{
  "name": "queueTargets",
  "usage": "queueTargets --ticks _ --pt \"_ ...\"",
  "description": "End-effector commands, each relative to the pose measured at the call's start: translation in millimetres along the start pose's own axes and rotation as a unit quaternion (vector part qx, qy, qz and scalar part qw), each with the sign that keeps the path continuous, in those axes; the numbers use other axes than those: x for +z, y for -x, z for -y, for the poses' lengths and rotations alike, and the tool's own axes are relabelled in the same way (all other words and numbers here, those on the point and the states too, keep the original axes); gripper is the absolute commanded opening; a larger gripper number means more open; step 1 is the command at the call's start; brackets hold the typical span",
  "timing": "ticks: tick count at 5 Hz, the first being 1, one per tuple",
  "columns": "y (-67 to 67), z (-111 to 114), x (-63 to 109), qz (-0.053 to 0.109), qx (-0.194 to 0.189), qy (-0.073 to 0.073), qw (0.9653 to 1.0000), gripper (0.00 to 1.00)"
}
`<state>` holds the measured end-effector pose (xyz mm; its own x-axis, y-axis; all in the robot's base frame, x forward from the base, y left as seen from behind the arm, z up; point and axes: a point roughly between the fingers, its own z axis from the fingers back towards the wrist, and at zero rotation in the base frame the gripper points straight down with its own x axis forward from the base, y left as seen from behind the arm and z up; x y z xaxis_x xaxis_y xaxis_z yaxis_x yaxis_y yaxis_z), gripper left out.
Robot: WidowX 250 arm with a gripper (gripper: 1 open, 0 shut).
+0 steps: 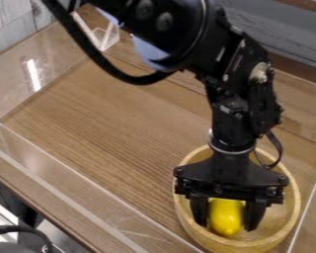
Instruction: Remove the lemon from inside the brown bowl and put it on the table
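Note:
The brown bowl sits at the lower right of the table. Inside it lies the lemon, small, yellow and glossy. My black gripper points straight down into the bowl, its two fingers on either side of the lemon and shut on it. The lemon still rests low inside the bowl. The arm rises from the gripper toward the upper left and hides the far part of the bowl's rim.
Clear plastic walls border the table at the left and front. Black cables loop from the arm near the top. Open wood surface stretches to the left of the bowl.

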<state>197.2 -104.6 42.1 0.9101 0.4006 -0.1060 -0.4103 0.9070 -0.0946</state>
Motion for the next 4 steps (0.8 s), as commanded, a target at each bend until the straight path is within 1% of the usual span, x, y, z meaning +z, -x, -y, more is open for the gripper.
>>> queueTargets --ticks 1,3,4 --pt "-7.9 8.2 9.5 0.012 0.0 0.017 0.9998 0.0" --pt "-7.8 5.0 21.0 0.012 -0.006 0.013 0.9998 0.0" --pt "-8.5 3.1 30.0 0.012 -0.008 0.013 0.9998 0.0"
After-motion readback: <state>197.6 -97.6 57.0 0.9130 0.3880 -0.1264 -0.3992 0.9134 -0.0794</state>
